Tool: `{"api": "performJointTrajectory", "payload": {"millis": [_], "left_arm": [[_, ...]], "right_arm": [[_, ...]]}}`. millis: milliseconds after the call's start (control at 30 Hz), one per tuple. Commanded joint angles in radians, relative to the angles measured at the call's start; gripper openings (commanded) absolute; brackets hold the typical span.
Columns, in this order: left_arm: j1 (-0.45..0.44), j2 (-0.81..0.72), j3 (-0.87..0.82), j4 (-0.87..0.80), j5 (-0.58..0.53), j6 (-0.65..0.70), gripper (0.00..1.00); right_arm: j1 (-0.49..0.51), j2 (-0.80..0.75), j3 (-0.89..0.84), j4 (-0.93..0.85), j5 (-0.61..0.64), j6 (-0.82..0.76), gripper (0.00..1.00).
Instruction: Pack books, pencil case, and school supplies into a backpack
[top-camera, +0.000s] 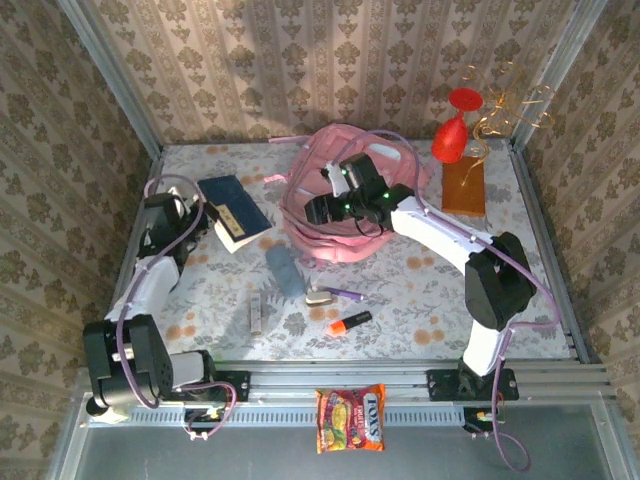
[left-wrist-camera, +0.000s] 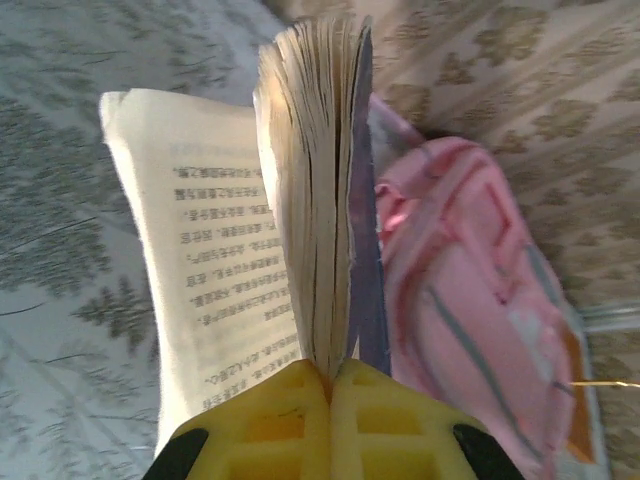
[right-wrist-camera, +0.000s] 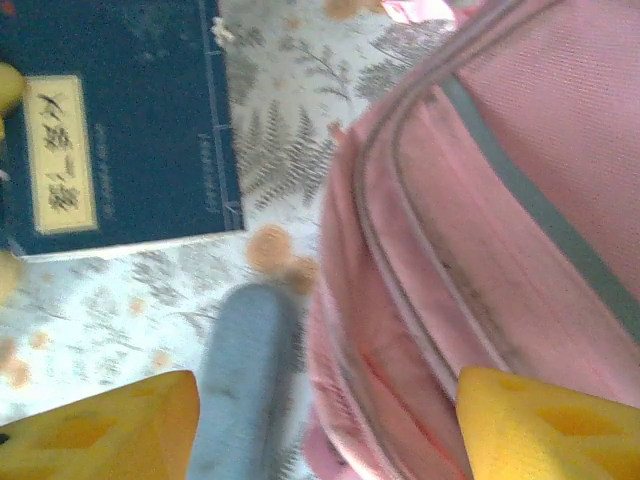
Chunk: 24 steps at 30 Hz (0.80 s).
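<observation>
1. The left gripper (top-camera: 200, 215) reaches to the left rear part of the tabletop (top-camera: 420, 280). Its yellow fingers (left-wrist-camera: 270, 430) are pressed together on the navy book (top-camera: 232, 203).
2. In the left wrist view, the left gripper (left-wrist-camera: 330, 400) pinches a block of yellowed pages and the dark cover of the navy book (left-wrist-camera: 362, 200). A printed page spreads open just to one side.
3. The navy book's pale page edges show toward the near side.
4. The right gripper (top-camera: 325, 205) hangs over the pink backpack (top-camera: 345, 245) at the rear centre of the tabletop. Its jaws stand wide apart and hold nothing.
5. From the right wrist, the right gripper (right-wrist-camera: 330, 420) frames a zip seam of the pink backpack (right-wrist-camera: 520, 150). The grey-blue pencil case (right-wrist-camera: 245, 380) lies just beside the bag.
6. The grey-blue pencil case (top-camera: 285, 270) lies mid-table, between the book and the backpack.
7. Nearer the front edge lie the beige-white oblong piece (top-camera: 320, 296), the purple pen (top-camera: 347, 294), the orange-and-black marker (top-camera: 349, 322) and the pale stick (top-camera: 256, 312), all well apart from both grippers.
8. An orange-brown slab (top-camera: 463, 186) lies at the right rear corner, and a snack packet (top-camera: 350, 418) lies off the front edge.
</observation>
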Motion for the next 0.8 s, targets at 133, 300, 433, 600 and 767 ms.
{"api": "performJointTrajectory", "payload": {"millis": [133, 300, 433, 600, 767], "left_arm": [[-0.079, -0.04, 0.079, 0.14, 0.191, -0.127, 0.0], [-0.165, -0.031, 0.085, 0.211, 0.232, -0.189, 0.0], [-0.209, -0.005, 0.078, 0.284, 0.259, -0.248, 0.0], [-0.231, 0.024, 0.068, 0.315, 0.26, -0.269, 0.0], [-0.243, 0.06, 0.081, 0.233, 0.232, -0.207, 0.0]], "right_arm": [[-0.026, 0.085, 0.067, 0.19, -0.311, 0.291, 0.88], [-0.041, 0.116, 0.057, 0.307, -0.355, 0.401, 0.94], [-0.069, 0.115, -0.028, 0.472, -0.379, 0.496, 0.94], [-0.075, 0.102, -0.095, 0.595, -0.422, 0.536, 0.72], [-0.101, 0.058, -0.177, 0.73, -0.423, 0.606, 0.32]]}}
